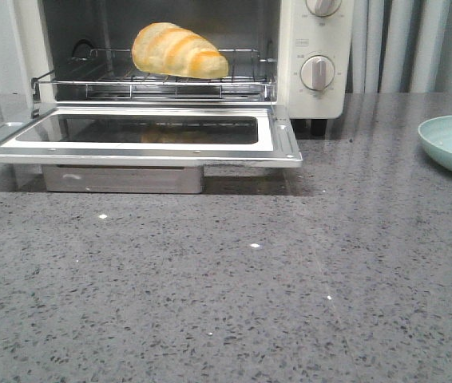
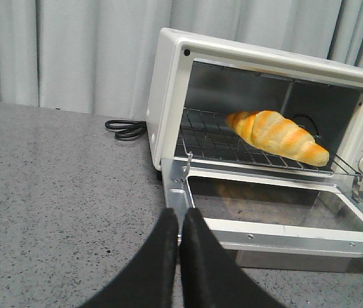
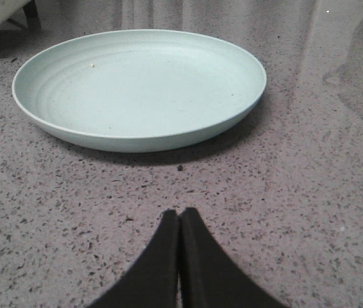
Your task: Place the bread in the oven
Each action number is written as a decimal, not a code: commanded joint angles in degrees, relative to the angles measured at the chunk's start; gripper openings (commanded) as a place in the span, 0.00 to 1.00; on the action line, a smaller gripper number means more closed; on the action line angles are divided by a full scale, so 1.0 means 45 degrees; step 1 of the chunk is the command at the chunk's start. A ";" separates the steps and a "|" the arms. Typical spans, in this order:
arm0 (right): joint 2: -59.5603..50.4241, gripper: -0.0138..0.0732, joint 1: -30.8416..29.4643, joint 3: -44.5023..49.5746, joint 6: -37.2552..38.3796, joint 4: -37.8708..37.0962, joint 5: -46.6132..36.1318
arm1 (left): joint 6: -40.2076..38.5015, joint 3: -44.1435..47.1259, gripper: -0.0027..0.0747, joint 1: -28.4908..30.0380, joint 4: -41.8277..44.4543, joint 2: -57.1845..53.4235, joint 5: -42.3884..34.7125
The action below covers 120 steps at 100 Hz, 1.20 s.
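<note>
Bread [image 1: 178, 51] lies on wire rack [image 1: 154, 82] inside oven [image 1: 310, 48], rack pulled partway fwd, roll resting across the wires w/ tapered end toward the knob side. Nothing touching it. Oven door [image 1: 130, 144] dropped fully open, glass panel facing up, roll faintly reflected in it. Two knobs [image 1: 317, 72] on right panel; settings too small to read.

Left gripper [image 2: 179, 240] sits just in front of door's near corner, fingers pressed together, holding nothing. Right gripper [image 3: 179, 237] likewise closed and empty, low over countertop [image 1: 226, 303], facing pale green plate [image 3: 136, 90], which is bare. Neither arm visible in front view. Black cord [image 2: 125, 129] coiled behind oven on left side.

Judgement: placement looks done; door closing, if reqd, remains.

Risks:
- Roll sits near front of extended rack; a jolt to door or rack could roll it off onto the glass.
- Left gripper close to door corner; a careless lift may catch the edge and shake the oven.
- Raising door w/ closed fingers may slip off the smooth rim and let it drop back.
</note>
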 commanded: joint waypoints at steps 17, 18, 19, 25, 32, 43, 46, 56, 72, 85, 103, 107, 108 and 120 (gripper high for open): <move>-0.0266 0.08 -0.0089 0.0308 -0.0059 0.0008 -0.0153 | 0.0023 -0.0294 0.01 0.0066 -0.0210 -0.0342 -0.0923; -0.0266 0.08 -0.0089 0.0308 -0.0059 0.0008 -0.0153 | 0.0023 -0.0294 0.01 0.0066 -0.0210 -0.0342 -0.0923; -0.0266 0.08 -0.0089 0.0308 -0.0059 0.0008 -0.0153 | 0.0023 -0.0294 0.01 0.0066 -0.0210 -0.0342 -0.0923; -0.0266 0.08 -0.0089 0.0308 -0.0059 0.0008 -0.0153 | 0.0023 -0.0294 0.01 0.0066 -0.0210 -0.0342 -0.0923; -0.0266 0.08 -0.0089 0.0308 -0.0059 0.0008 -0.0153 | 0.0023 -0.0294 0.01 0.0066 -0.0210 -0.0342 -0.0923; -0.0266 0.08 -0.0089 0.0308 -0.0059 0.0008 -0.0153 | 0.0023 -0.0294 0.01 0.0066 -0.0210 -0.0342 -0.0923; -0.0266 0.08 -0.0089 0.0308 -0.0059 0.0008 -0.0153 | 0.0023 -0.0294 0.01 0.0066 -0.0210 -0.0342 -0.0923; -0.0266 0.08 -0.0089 0.0308 -0.0059 0.0008 -0.0153 | 0.0023 -0.0294 0.01 0.0066 -0.0210 -0.0342 -0.0923; -0.0266 0.08 -0.0089 0.0308 -0.0059 -0.0120 -0.0153 | 0.0023 -0.0294 0.01 0.0066 -0.0210 -0.0342 -0.0923; -0.0266 0.08 -0.0089 0.0308 -0.0059 -0.0154 -0.0153 | 0.0023 -0.0294 0.01 0.0066 -0.0210 -0.0342 -0.0923; -0.0266 0.08 -0.0089 0.0308 -0.0059 -0.0154 -0.0153 | 0.0023 -0.0294 0.01 0.0066 -0.0210 -0.0342 -0.0923; -0.0266 0.08 -0.0089 0.0308 -0.0059 -0.0154 -0.0153 | 0.0023 -0.0294 0.01 0.0066 -0.0210 -0.0342 -0.0923; -0.0266 0.08 -0.0089 0.0308 -0.0059 -0.0154 -0.0153 | 0.0023 -0.0294 0.01 0.0066 -0.0210 -0.0342 -0.0923; -0.0266 0.08 -0.0089 0.0308 -0.0059 -0.0154 -0.0153 | 0.0023 -0.0294 0.01 0.0066 -0.0210 -0.0342 -0.0923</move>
